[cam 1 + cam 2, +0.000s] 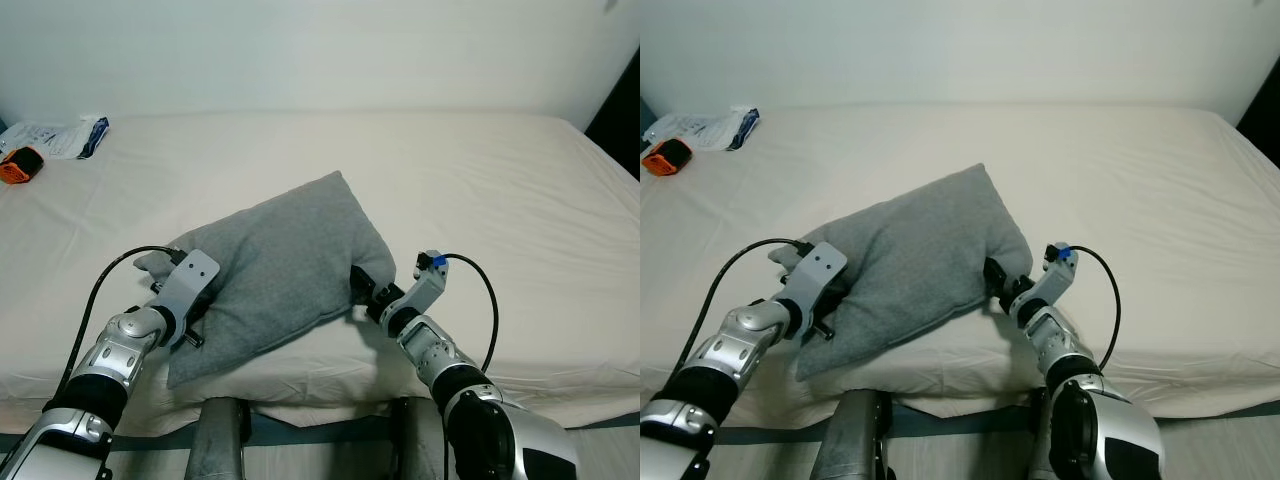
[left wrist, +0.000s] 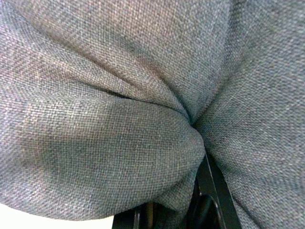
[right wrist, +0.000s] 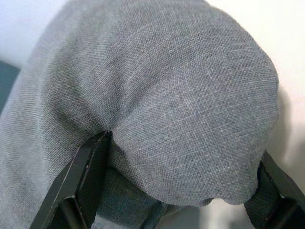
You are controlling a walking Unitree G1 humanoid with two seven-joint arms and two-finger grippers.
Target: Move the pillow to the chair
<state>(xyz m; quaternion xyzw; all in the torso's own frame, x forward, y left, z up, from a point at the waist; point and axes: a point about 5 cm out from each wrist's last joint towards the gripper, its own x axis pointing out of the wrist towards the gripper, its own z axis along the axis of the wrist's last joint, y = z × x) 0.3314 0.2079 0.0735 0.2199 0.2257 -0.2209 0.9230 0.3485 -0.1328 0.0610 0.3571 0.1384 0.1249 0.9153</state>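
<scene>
A grey fabric pillow (image 1: pixel 285 260) lies tilted near the front edge of the white bed (image 1: pixel 480 190), between my two arms. My left gripper (image 1: pixel 203 322) is pushed into the pillow's left side. In the left wrist view the cloth (image 2: pixel 119 95) bunches into a fold pinched at a black finger (image 2: pixel 212 188). My right gripper (image 1: pixel 366 287) is open around the pillow's right corner. In the right wrist view its two fingers (image 3: pixel 83 179) are on either side of the bulging corner (image 3: pixel 181 105).
An orange and black object (image 1: pixel 18 165) and a plastic packet (image 1: pixel 60 135) lie at the bed's far left corner. A white wall (image 1: pixel 320 50) stands behind the bed. A dark gap (image 1: pixel 618 125) shows at the far right. My own legs (image 1: pixel 220 440) are against the bed's front edge.
</scene>
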